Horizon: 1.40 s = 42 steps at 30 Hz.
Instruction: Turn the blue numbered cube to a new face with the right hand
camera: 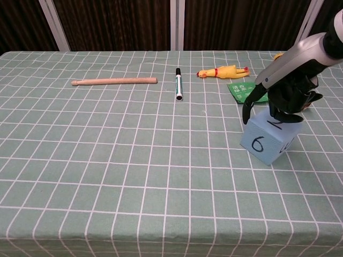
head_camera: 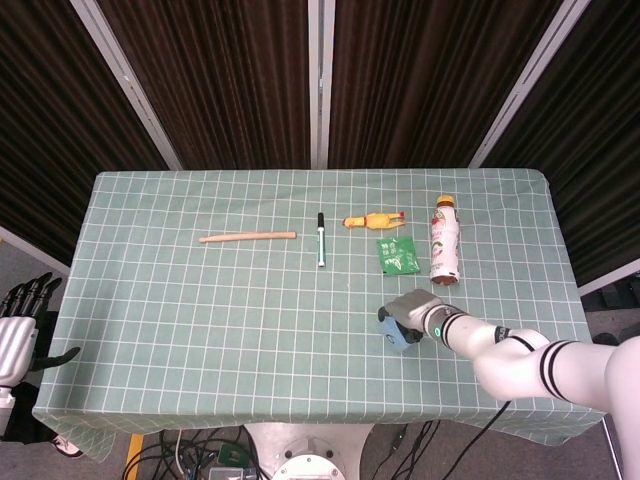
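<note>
Fingers (camera: pixel 251 108) of right hand (camera: pixel 286 96) atop blue cube (camera: pixel 266 141), 6 face toward camera

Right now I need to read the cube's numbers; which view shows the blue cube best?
The chest view: the blue cube is large, its 6 readable, under the right hand. In the head view the cube is small and mostly hidden by that hand.
</note>
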Each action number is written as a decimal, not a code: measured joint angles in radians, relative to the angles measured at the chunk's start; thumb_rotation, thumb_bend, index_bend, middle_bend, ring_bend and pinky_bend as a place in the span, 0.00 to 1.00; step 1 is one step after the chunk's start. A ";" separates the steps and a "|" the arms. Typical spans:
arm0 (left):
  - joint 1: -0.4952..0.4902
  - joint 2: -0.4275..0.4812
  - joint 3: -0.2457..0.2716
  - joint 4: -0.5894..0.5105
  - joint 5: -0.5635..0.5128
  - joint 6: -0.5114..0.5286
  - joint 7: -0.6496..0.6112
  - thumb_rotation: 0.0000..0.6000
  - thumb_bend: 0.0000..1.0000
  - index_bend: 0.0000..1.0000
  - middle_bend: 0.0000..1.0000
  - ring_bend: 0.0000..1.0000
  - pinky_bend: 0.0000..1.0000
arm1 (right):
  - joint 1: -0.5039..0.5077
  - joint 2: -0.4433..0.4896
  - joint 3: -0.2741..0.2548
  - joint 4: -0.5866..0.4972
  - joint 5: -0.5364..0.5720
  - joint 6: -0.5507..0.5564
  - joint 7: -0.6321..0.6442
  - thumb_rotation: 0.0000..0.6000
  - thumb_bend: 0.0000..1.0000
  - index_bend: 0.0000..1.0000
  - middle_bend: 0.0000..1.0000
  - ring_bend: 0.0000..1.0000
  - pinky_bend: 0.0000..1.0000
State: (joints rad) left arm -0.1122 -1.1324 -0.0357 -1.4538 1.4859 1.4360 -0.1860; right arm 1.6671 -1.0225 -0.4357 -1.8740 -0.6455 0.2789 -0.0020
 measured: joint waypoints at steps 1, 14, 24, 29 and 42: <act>0.000 0.000 0.000 0.000 0.000 0.000 0.000 1.00 0.02 0.03 0.00 0.00 0.00 | 0.002 0.004 -0.003 -0.009 -0.004 0.003 -0.003 1.00 1.00 0.20 0.99 0.86 0.78; -0.002 0.000 0.000 -0.007 0.005 0.000 0.010 1.00 0.02 0.03 0.00 0.00 0.00 | 0.003 0.046 -0.075 -0.123 -0.053 0.068 -0.078 1.00 1.00 0.21 0.99 0.86 0.78; -0.004 -0.001 0.002 -0.013 0.006 -0.003 0.018 1.00 0.02 0.03 0.00 0.00 0.00 | -0.022 0.074 -0.104 -0.157 -0.072 0.099 -0.111 1.00 1.00 0.27 0.99 0.86 0.78; -0.005 -0.003 0.002 -0.014 0.006 -0.005 0.023 1.00 0.02 0.03 0.00 0.00 0.00 | -0.039 0.077 -0.105 -0.157 -0.074 0.107 -0.116 1.00 1.00 0.28 0.99 0.86 0.78; -0.002 0.004 0.000 -0.036 0.008 0.008 0.040 1.00 0.02 0.03 0.00 0.00 0.00 | -0.173 0.187 -0.045 -0.213 -0.175 0.235 -0.094 1.00 1.00 0.08 0.99 0.86 0.78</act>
State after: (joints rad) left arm -0.1141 -1.1279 -0.0359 -1.4899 1.4942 1.4443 -0.1462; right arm 1.4937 -0.8354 -0.4809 -2.0865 -0.8205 0.5140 -0.0959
